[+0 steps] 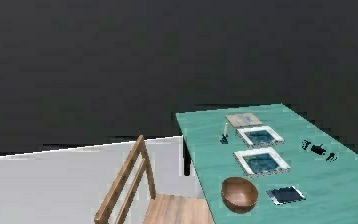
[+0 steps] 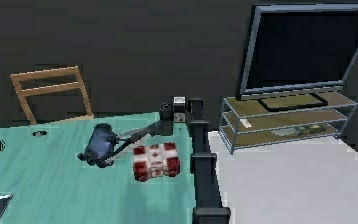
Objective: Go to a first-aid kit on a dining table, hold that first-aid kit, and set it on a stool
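Dark arm [image 2: 209,180] reaches over the teal table [image 2: 47,170] to the gripper [image 2: 103,146], and I cannot tell whether it holds anything, with the red-and-white kit [image 2: 155,158] lying on the table just beside it, a chair [image 2: 51,92] beyond and a TV [image 2: 309,45] farther off.

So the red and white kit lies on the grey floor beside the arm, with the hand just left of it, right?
Not quite, the surface is wrong. The arm side view shows the red and white kit lying on the teal table instead. The rest holds: it is beside the arm, with the hand just left of it.
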